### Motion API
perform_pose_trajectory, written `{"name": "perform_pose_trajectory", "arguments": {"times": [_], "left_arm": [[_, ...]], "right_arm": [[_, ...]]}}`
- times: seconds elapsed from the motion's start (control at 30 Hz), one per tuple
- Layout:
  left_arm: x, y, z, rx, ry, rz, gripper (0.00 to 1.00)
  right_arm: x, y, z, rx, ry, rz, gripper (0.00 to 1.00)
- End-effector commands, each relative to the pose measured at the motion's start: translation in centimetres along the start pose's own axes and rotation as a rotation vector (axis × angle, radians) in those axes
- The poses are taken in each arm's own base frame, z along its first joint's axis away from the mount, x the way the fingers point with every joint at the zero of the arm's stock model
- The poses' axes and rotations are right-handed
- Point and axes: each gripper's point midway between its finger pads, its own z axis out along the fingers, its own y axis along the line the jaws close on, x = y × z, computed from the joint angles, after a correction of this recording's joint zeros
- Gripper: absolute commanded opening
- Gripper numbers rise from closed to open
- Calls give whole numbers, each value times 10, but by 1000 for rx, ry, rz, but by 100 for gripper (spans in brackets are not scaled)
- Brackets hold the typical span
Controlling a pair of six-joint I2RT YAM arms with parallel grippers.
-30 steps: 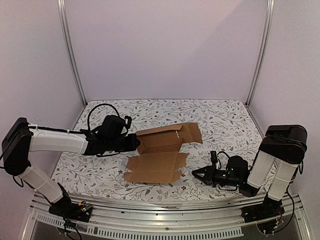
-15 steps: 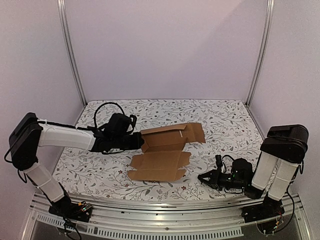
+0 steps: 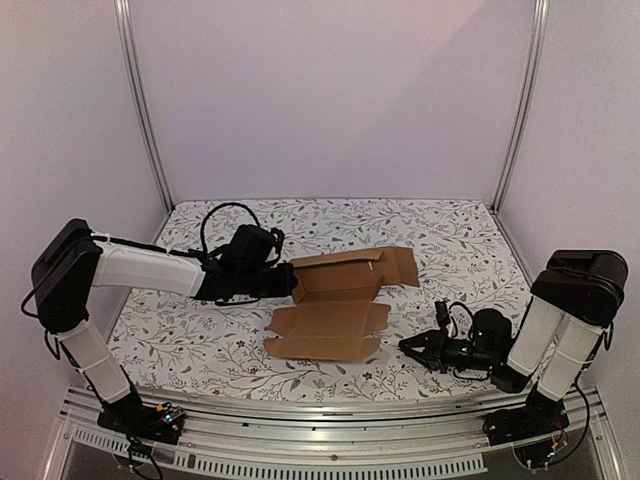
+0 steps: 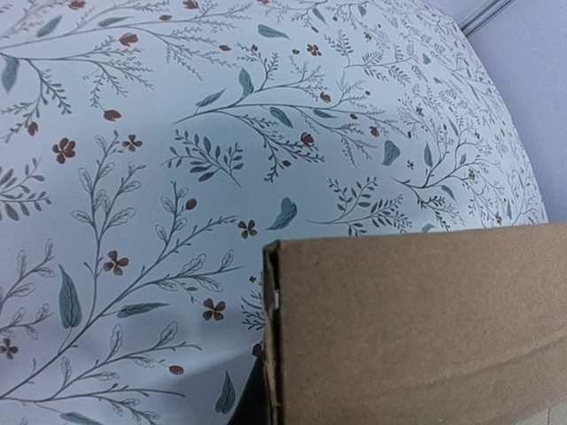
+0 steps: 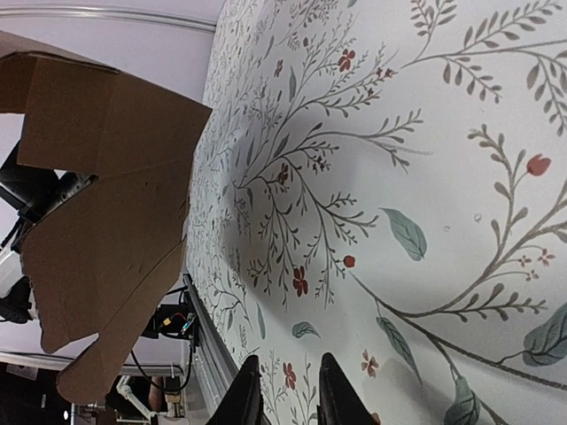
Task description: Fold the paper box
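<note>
Held up in the air roughly mid-table above the floral-print tablecloth [image 3: 200, 340] is the paper box [image 3: 335, 300], a plain brown corrugated cardboard die-cut sheet that's only partly folded so far. Its near panel hangs clear of the cloth, while the far part is raised into a low wall with a flap sticking out to the right.

Over on the left, the black left gripper [image 3: 290, 283] is reaching in sideways from its white arm and is right at the left end of that raised cardboard part. The jaws look clenched tight, and from the overhead view it seems to be pinching the edge of the cardboard there. The left wrist view backs that up a bit, since a cardboard edge fills the lower right of the frame right up close to the camera.

Meanwhile the right gripper [image 3: 408, 346] is down low near the cloth, off to the right of the paper box and not touching it. In its wrist view the fingertips [image 5: 248, 394] sit with just a narrow gap between them, nothing in there, with the cardboard visible further off.
</note>
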Motion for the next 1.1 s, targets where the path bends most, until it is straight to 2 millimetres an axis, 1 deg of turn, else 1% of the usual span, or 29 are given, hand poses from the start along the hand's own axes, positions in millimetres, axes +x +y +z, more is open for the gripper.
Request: {"name": "perform_pose_trajectory", "arguments": {"times": [0.0,0.03,0.13,0.17,0.2,0.23,0.3,0.43,0.47,0.5,0.53,0.57,0.6,0.7,0.73,0.83,0.87,0.9,1.07], "left_arm": [[-4,-11,4,2,-21,31,0],[-4,-12,4,1,-21,34,0],[-4,-13,4,-6,-18,46,0],[-4,-13,4,-12,-16,52,0],[-4,-14,3,-13,-16,58,0],[-4,-13,3,-19,-15,62,0],[-4,-12,1,-25,-14,69,0],[-8,-13,-3,-27,-28,72,0],[-6,-10,-4,-36,-16,74,0],[-3,-7,-5,-49,-5,77,0],[-4,-8,-6,-50,-7,78,0],[-4,-7,-7,-52,-9,81,0],[-4,-6,-7,-58,-9,84,0],[-5,-5,-9,-67,-12,98,0],[-5,-5,-9,-69,-11,103,0],[-5,-4,-9,-76,-3,125,0],[-4,-4,-8,-78,3,134,0],[-4,-4,-8,-81,7,143,0],[-5,0,-12,-108,9,173,0]], "right_arm": [[12,-3,-22,-16,35,-8,28],[12,0,-21,-28,40,-13,32],[14,10,-18,-58,74,-29,51],[17,8,-18,-53,89,-31,52],[13,15,-13,-69,90,-42,53],[12,16,-11,-68,95,-48,55],[12,24,-11,-81,108,-69,60],[11,35,-9,-70,141,-99,66],[8,45,-9,-81,137,-126,68],[8,45,-9,-57,147,-129,69],[5,49,-11,-47,145,-157,70],[4,49,-12,-21,146,-175,72],[0,58,-17,-17,132,-202,75],[-8,70,-28,24,105,-282,80],[-10,77,-33,24,97,-306,81],[-14,90,-45,66,101,-389,81],[-12,88,-50,107,123,-415,81],[-14,93,-54,121,123,-441,81],[-27,131,-74,174,137,-593,80]]}}
